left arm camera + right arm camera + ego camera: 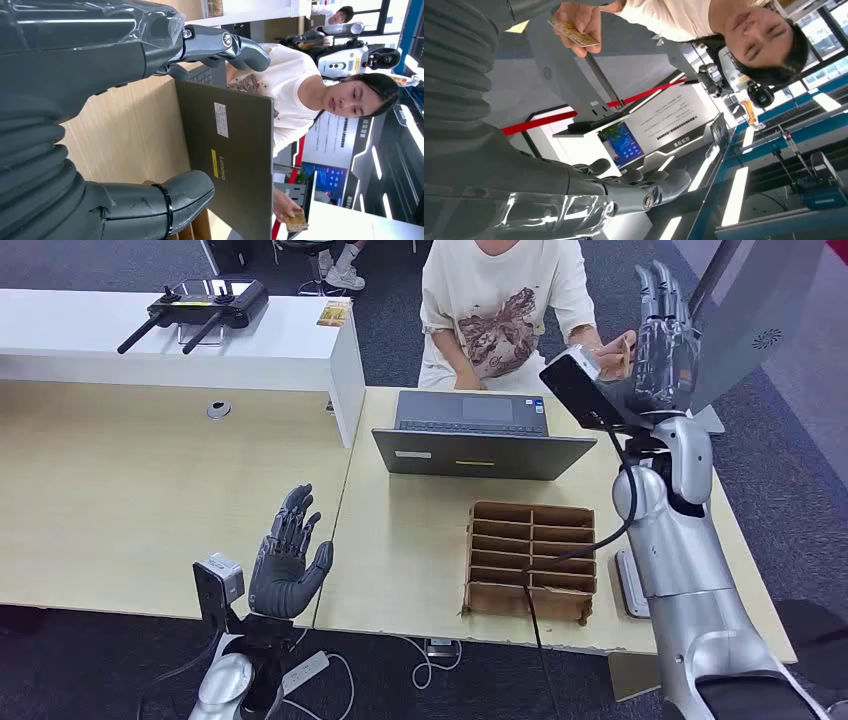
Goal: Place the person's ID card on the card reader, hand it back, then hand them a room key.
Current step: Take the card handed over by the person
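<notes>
The silver right hand [663, 335] is raised beyond the far right edge of the pale wooden surface [420, 530], fingers straight, apart and holding nothing, just beside the small tan ID card [622, 352] pinched in the seated person's hand [608, 355]. The grey left hand [288, 558] hovers at the near edge over bare wood, palm forward, fingers spread and empty. Between them stand the grey matte laptop [480, 452] and the brown slotted cardboard organiser [530, 560], leaving open wood in front of the laptop.

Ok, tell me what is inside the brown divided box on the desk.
The slots of the brown box facing the head view look empty. A black cable crosses its top, and the dividers hide the slot floors.
</notes>
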Available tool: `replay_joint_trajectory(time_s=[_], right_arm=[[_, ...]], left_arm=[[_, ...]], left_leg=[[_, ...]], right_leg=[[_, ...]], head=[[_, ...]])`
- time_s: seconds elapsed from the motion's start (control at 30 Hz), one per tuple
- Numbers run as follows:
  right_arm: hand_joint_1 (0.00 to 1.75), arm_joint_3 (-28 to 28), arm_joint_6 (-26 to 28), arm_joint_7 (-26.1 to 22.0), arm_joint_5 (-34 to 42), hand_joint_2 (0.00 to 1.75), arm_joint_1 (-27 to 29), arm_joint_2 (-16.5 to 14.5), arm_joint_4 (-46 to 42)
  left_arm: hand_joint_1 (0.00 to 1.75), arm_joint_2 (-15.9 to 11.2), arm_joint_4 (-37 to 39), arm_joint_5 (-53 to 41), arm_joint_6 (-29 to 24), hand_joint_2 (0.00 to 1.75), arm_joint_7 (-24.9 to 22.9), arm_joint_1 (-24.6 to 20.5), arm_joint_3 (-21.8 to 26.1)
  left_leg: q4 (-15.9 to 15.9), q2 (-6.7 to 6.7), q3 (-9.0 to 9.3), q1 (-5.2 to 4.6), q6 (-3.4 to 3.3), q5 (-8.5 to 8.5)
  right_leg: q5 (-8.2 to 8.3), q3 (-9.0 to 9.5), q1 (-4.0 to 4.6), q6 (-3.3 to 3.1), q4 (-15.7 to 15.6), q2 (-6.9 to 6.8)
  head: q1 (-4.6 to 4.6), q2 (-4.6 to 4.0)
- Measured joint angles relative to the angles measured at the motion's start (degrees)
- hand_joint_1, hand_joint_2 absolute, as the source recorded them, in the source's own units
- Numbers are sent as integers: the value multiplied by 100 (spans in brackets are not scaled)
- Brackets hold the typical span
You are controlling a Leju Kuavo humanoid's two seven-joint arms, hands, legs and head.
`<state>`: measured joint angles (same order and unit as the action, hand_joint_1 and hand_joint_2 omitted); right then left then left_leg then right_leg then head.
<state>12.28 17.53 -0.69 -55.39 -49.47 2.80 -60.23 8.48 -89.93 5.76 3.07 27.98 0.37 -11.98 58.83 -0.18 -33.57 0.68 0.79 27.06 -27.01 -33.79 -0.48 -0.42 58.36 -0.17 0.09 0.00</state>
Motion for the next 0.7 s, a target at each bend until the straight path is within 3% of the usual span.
replay_joint_trajectory(time_s=[0.33,0.7], right_arm=[[0,5,-24,320,-327,175,-1035,-193,1605],[0,-10,-11,442,-347,175,-1525,-260,2725]], left_arm=[[0,-1,88,46,-32,175,25,-78,-2],[0,-4,128,62,-34,175,34,-85,-4]], left_leg=[[0,-1,0,1,0,0],[2,-1,0,0,0,0]], right_leg=[[0,-1,1,0,0,-1],[0,-1,0,0,-1,0]], head=[[-1,0],[-1,0]])
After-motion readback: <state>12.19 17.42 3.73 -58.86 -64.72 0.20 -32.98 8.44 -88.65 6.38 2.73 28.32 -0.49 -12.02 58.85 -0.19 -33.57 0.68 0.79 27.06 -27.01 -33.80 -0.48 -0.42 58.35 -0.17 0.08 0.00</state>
